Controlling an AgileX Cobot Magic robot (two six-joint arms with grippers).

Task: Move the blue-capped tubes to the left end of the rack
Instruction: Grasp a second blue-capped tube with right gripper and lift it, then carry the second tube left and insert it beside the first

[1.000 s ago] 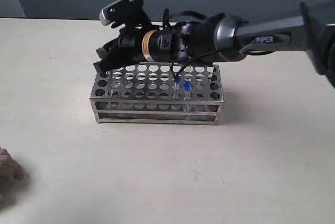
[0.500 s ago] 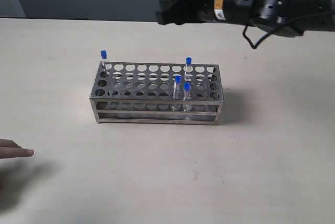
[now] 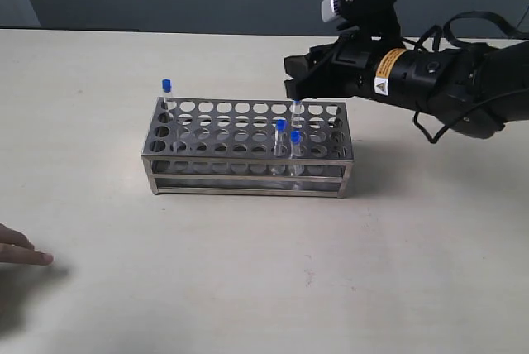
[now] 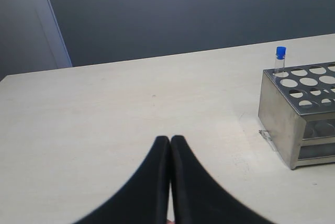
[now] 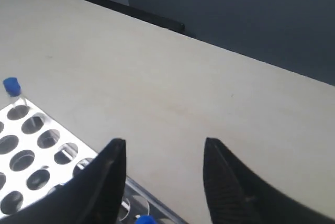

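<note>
The steel rack [image 3: 248, 164] stands mid-table. One blue-capped tube [image 3: 166, 86] sits in the back corner hole at its left end. Two more blue-capped tubes [image 3: 281, 126] [image 3: 295, 137] stand in front rows near the right end. A fourth tube [image 3: 297, 108] stands in the back row, its cap just under my right gripper [image 3: 291, 79], which hangs open above it, touching nothing. In the right wrist view the open right gripper [image 5: 163, 143] shows a blue cap [image 5: 144, 220] below and the far tube [image 5: 11, 86]. My left gripper [image 4: 170, 139] is shut and empty, away from the rack [image 4: 285, 106].
A person's fingers [image 3: 21, 248] lie on the table at the lower left edge of the exterior view. The rack's other holes hold nothing. Bare table surrounds the rack on all sides.
My right gripper left a tube in the rack's left back corner, rose and swung right, and has now come down over the back-row tube near the right end. The person's hand shifted slightly.
</note>
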